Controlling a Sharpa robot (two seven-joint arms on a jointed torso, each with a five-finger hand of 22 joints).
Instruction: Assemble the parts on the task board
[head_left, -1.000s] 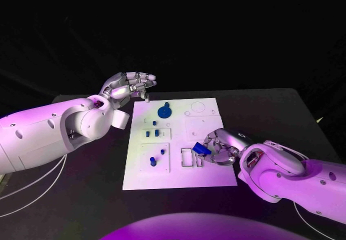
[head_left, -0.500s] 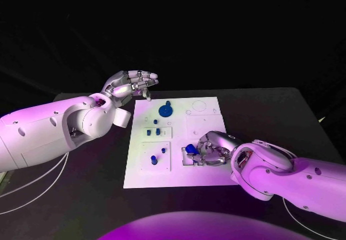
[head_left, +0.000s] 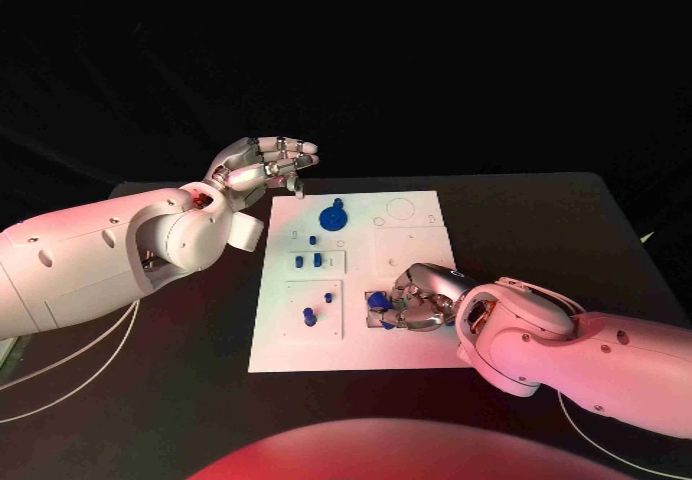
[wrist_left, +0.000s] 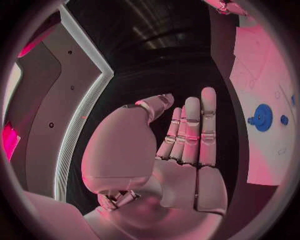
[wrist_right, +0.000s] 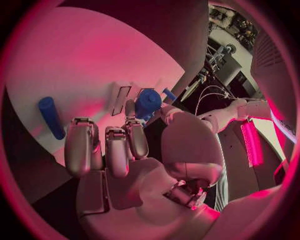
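White task board (head_left: 418, 345) lying mid-table (head_left: 577, 230), long side running away from the robot. Right hand (head_left: 414, 300) low over the board's near-right part, fingers curled around a small blue part (head_left: 379, 300), part held at the slotted recess there; whether seated in the slot, cannot tell. Same blue part (wrist_right: 148, 102) seen in the right wrist view between thumb and fingertips, just beside a narrow slot. Blue cylinder (wrist_right: 50, 116) lying on the board near that hand. Left hand (head_left: 268, 166) raised above the board's far-left corner, holding nothing, fingers straight and close together in the left wrist view. Blue gear (head_left: 332, 217) lying flat on the far part of the board, small blue pegs (head_left: 307, 262) in the left-hand recesses.
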